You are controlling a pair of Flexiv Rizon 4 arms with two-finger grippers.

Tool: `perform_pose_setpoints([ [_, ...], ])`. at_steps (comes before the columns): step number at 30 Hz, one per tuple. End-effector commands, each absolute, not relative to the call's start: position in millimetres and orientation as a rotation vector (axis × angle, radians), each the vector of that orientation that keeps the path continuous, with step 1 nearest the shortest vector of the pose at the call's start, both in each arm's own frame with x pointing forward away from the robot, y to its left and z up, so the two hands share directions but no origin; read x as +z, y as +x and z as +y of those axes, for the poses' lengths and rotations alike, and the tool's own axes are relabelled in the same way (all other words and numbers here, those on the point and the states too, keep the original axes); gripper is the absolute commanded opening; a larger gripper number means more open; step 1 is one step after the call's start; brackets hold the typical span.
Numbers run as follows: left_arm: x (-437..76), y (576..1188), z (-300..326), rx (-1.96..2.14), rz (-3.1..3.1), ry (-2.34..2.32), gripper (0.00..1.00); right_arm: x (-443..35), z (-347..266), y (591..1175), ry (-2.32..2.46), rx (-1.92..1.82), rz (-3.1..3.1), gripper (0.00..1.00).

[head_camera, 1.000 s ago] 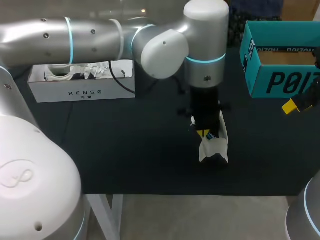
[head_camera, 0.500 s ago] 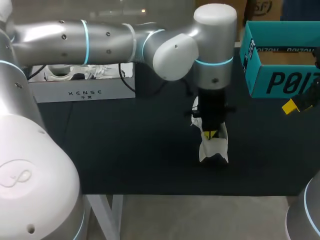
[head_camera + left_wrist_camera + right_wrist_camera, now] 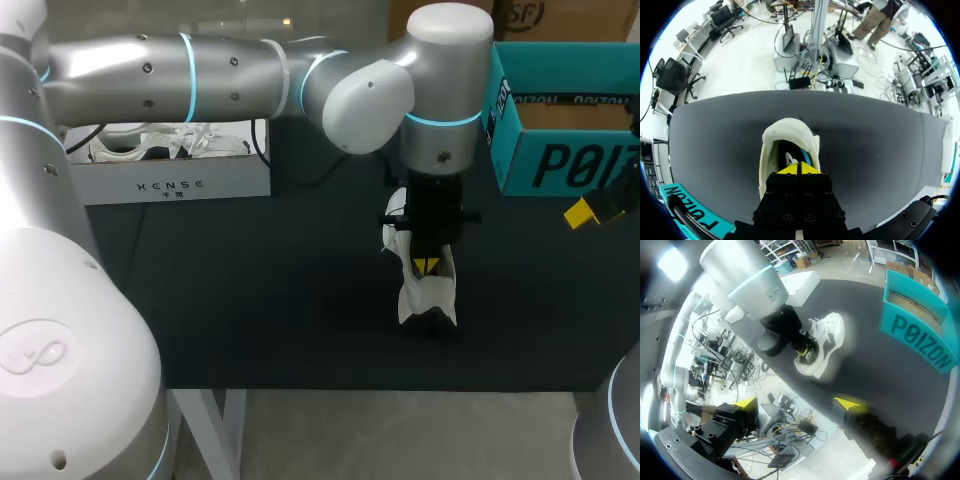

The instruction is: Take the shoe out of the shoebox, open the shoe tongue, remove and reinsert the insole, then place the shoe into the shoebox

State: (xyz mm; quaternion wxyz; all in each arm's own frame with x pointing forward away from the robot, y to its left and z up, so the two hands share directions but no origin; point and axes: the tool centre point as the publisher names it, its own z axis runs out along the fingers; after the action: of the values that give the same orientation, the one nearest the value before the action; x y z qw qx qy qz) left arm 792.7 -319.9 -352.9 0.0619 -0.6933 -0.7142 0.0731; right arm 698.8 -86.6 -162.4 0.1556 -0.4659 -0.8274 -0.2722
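Note:
A white shoe [image 3: 428,298] stands on the black table, right of the middle; its opening [image 3: 786,150] faces up. My left gripper [image 3: 428,265] comes in from the left and hangs straight down into that opening. Its yellow tips [image 3: 799,169] are pressed together, and I see nothing between them. In the right wrist view the shoe [image 3: 829,340] lies ahead, with my left gripper [image 3: 804,352] on it. The teal shoebox [image 3: 560,130] stands open at the back right. My right gripper [image 3: 797,404] stands open and empty at the table's right edge, in front of the box.
A white box [image 3: 170,178] with another white shoe in it stands at the back left. One corner of the teal shoebox [image 3: 687,210] shows beside my left gripper. Bare black tabletop [image 3: 250,300] lies left of the shoe.
My left arm has swung to the right, and its shut gripper has slid along the shoe's opening. The shoe and the right arm have stayed where they were.

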Motion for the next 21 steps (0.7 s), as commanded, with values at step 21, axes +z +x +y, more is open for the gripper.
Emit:
perform_pose_setpoints([
  [21,-379.3,793.9,-340.7,0.248,-2.070,-2.136,0.00,-162.7,-86.5,699.0,-1.336,-0.777,-2.369,1.00],
])
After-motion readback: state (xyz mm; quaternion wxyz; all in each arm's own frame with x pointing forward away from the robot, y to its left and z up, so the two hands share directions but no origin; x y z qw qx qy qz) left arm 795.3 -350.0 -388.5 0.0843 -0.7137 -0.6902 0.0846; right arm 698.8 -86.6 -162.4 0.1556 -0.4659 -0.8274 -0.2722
